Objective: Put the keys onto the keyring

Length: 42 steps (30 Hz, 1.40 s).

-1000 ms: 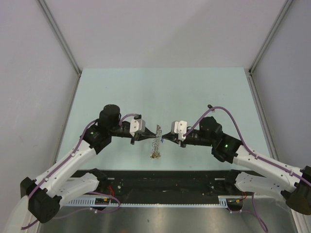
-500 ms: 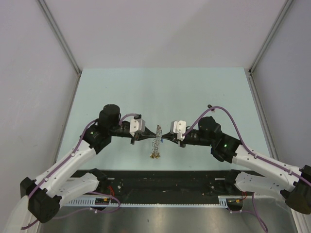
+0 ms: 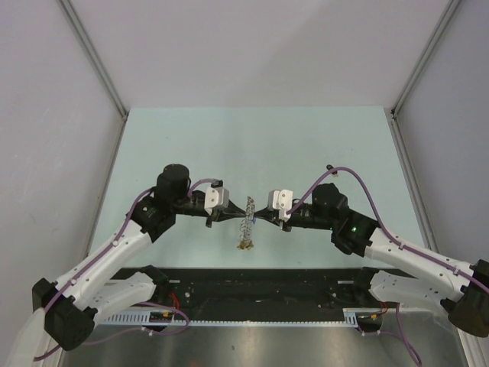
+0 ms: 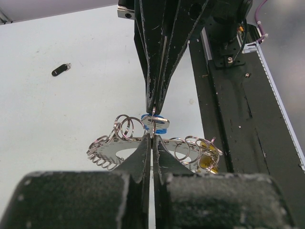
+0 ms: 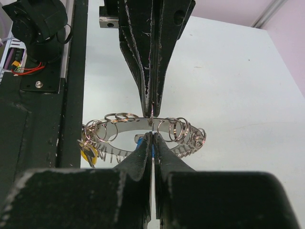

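Top external view: we see the keyring [image 3: 246,226] edge-on at frame centre, its long axis running up and down the frame over the table [image 3: 191,145]. It sits between the left gripper [image 3: 238,214] and the right gripper [image 3: 255,218], whose tips nearly meet. At this size its loops blur into one thin strip, with a yellowish smudge at the lower end.

The wrist views turn it broadside. In the left wrist view the keyring [image 4: 110,151] stretches left to right, our left gripper [image 4: 151,139] pinched fully closed on its band. The blue key [image 4: 155,124] sits at the closed tips of the right gripper [image 4: 154,109], which seems to clamp it. The yellow key [image 4: 207,162] hangs at the right end, half hidden by loops.

Only this view clearly shows the black key [image 4: 59,70], alone on the table in the upper left.

In the right wrist view the blue key [image 5: 144,145] is mostly hidden behind the right gripper [image 5: 151,137].
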Available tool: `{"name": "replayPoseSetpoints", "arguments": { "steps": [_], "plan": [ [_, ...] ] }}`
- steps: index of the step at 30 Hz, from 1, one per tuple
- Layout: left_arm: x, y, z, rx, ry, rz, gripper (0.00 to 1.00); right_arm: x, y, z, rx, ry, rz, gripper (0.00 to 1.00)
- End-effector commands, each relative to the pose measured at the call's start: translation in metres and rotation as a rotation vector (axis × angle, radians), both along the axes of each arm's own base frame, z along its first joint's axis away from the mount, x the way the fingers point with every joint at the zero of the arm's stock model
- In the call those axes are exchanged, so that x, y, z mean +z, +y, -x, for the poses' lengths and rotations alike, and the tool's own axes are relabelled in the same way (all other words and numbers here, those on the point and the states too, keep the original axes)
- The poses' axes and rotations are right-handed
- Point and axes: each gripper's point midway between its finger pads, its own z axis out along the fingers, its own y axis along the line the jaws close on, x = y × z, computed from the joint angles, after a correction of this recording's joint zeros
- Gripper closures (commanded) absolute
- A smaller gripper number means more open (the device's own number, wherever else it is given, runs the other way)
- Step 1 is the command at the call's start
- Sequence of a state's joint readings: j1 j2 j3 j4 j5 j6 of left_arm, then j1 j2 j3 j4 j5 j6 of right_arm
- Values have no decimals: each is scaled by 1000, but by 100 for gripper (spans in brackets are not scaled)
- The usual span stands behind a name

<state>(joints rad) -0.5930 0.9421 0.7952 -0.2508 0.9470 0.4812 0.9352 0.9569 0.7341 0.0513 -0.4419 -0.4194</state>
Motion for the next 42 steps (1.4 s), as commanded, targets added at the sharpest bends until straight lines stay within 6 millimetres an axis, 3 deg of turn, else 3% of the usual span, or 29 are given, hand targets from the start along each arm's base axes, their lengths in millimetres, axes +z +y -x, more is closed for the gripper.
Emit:
{"name": "replayPoseSetpoints", "arguments": {
  "steps": [1,17,42],
  "plan": [
    [27,-4,0,-30,-92,45,100,15,6,1,17,-24,-51,100],
    [26,2,-7,19,-142,24,99,19,-2,2,0,-13,-57,100],
    [29,1,-1,-11,-135,40,100,14,6,-1,11,2,-57,100]
  ]
}}
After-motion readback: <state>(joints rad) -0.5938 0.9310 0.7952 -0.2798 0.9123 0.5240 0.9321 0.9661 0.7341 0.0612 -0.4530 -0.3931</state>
